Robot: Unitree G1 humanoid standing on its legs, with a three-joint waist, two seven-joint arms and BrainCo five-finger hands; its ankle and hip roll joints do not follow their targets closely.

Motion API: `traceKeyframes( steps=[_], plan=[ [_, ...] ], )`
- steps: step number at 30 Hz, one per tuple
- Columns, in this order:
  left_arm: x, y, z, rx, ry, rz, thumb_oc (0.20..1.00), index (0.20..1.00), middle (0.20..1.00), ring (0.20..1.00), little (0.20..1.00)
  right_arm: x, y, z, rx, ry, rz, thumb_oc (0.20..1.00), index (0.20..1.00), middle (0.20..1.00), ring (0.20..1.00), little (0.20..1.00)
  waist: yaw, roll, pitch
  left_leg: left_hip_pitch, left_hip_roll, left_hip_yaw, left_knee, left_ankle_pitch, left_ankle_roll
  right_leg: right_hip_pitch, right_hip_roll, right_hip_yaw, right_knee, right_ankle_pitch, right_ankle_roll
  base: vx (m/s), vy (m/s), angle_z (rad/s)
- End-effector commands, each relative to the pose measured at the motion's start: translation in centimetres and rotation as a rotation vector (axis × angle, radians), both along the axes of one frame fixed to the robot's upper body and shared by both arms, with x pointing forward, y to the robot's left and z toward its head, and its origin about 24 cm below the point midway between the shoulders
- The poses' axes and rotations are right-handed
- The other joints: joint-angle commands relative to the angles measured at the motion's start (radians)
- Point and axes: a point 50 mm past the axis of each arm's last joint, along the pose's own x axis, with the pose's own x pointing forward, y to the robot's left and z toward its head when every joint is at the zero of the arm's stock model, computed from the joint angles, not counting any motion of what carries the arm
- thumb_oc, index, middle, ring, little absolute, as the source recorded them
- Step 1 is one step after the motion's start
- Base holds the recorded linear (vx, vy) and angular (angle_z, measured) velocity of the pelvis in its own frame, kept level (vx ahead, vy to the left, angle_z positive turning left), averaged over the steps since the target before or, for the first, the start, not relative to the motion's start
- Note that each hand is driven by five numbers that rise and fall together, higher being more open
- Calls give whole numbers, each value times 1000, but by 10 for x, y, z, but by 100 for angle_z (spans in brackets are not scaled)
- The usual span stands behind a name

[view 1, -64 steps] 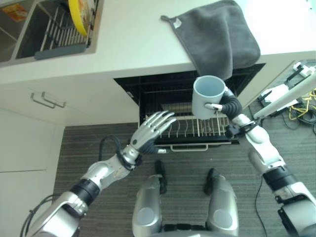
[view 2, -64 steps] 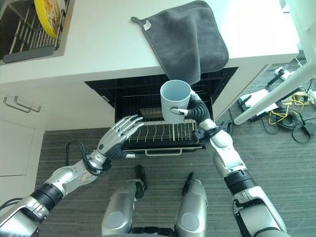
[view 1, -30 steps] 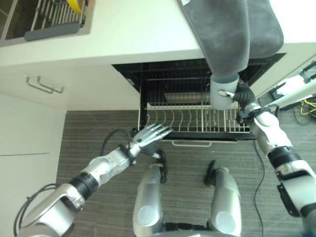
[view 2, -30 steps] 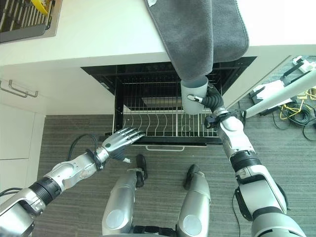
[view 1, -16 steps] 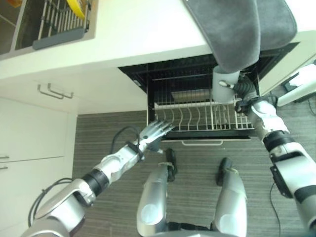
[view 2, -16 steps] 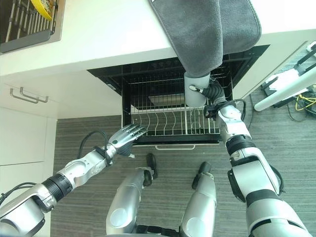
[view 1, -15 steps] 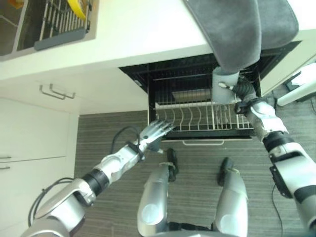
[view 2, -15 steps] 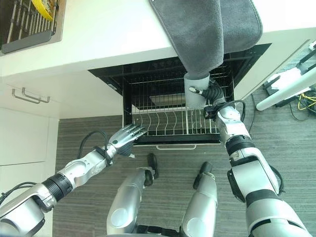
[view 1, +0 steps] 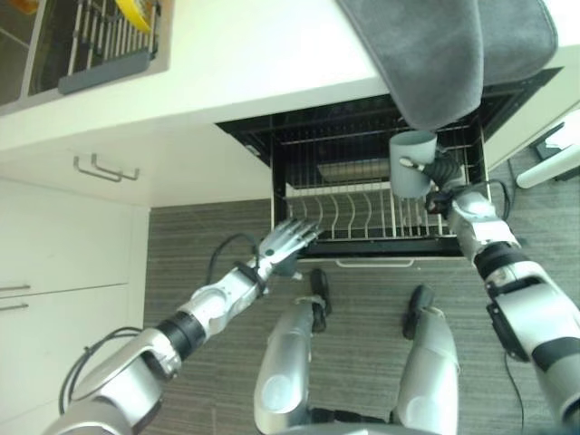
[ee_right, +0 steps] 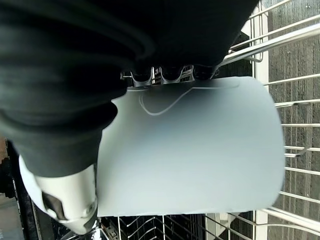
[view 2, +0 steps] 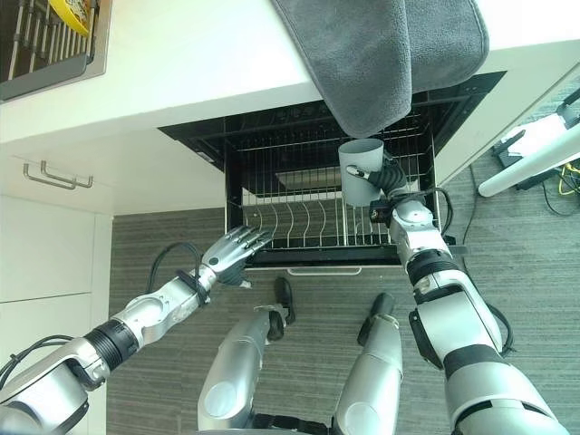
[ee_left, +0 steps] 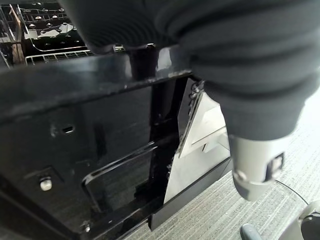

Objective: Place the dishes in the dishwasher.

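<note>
A pale blue-grey mug (view 1: 410, 170) hangs tipped over the right end of the pulled-out white wire rack (view 1: 349, 216) of the open dishwasher (view 2: 272, 154). My right hand (view 2: 391, 176) is shut on the mug from its right side. In the right wrist view the mug (ee_right: 195, 155) lies against the hand with the rack's wires (ee_right: 292, 150) behind it. My left hand (view 1: 288, 241) is open, its fingers straight, at the rack's front left corner. The left wrist view shows the dishwasher's black frame (ee_left: 100, 155) from close up.
A grey towel (view 1: 453, 54) hangs over the counter edge just above the mug. At the far left a sink holds a dish rack (view 1: 100, 45) with a yellow plate (view 1: 139, 13). White cabinets with handles (view 1: 104, 169) stand left of the dishwasher. Cables lie on the floor to the right.
The mug has come down out from under the towel's hem, so its rim now shows, closer to the rack. The left hand has come down to the rack's front left corner.
</note>
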Motion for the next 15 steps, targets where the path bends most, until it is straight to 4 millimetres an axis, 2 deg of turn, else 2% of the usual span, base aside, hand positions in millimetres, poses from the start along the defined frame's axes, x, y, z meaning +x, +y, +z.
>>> traceKeyframes(
  steps=[1, 2, 3, 4, 6, 9, 13, 15],
  plan=[
    [-34, -11, -35, 65, 104, -95, 1000, 1000, 1000, 1000, 1000, 4, -6, 21, -52, -89, -71, 200, 200, 200, 200, 200, 14, 19, -9, -9, -23, -46, 2, -35, -10, 19, 20, -21, -30, 0, -17, 0, 0, 0],
    [-34, -11, -35, 65, 105, -93, 1000, 1000, 1000, 1000, 1000, 3, -8, 19, -63, -90, -86, 200, 200, 200, 200, 200, 13, 19, -9, -9, -22, -44, 3, -37, -10, 19, 19, -21, -29, -1, -17, 0, 0, 0],
    [-35, -11, -35, 66, 106, -92, 1000, 1000, 1000, 1000, 1000, 3, -10, 19, -72, -94, -101, 275, 275, 275, 275, 275, 13, 20, -9, -10, -21, -43, 3, -37, -9, 18, 19, -21, -29, -1, -16, 0, 0, 0],
    [-35, -11, -37, 73, 115, -86, 1000, 1000, 1000, 1000, 1000, 1, -14, 20, -101, -133, -154, 1000, 1000, 1000, 1000, 1000, 12, 21, -9, -9, -20, -41, 0, -36, -8, 18, 19, -22, -30, -1, -16, 0, 0, 0],
    [-36, -12, -39, 72, 121, -79, 1000, 1000, 1000, 1000, 1000, -1, -18, 25, -159, -179, -206, 1000, 1000, 1000, 1000, 1000, 10, 23, -9, -10, -19, -37, -3, -35, -9, 16, 19, -22, -31, 0, -15, 0, 0, 0],
    [-38, -12, -42, 67, 128, -67, 1000, 1000, 1000, 1000, 1000, -5, -27, 34, -234, -267, -371, 1000, 1000, 1000, 1000, 1000, 5, 29, -9, -12, -18, -29, -11, -32, -9, 9, 18, -21, -33, 0, -13, -14, 36, -2],
    [-45, -9, -49, 60, 144, -53, 1000, 1000, 1000, 1000, 1000, -22, -53, 40, -348, -375, -746, 1000, 1000, 1000, 1000, 1000, -4, 35, -9, -16, -17, -22, -12, -35, -8, -1, 20, -15, -27, -4, -9, -11, 29, -11],
    [-48, -9, -52, 57, 144, -56, 1000, 1000, 1000, 1000, 1000, -27, -61, 41, -382, -399, -856, 1000, 1000, 1000, 1000, 1000, -4, 38, -9, -16, -18, -20, -14, -38, -4, -1, 20, -15, -29, -5, -9, 0, 0, 0]
  ],
)
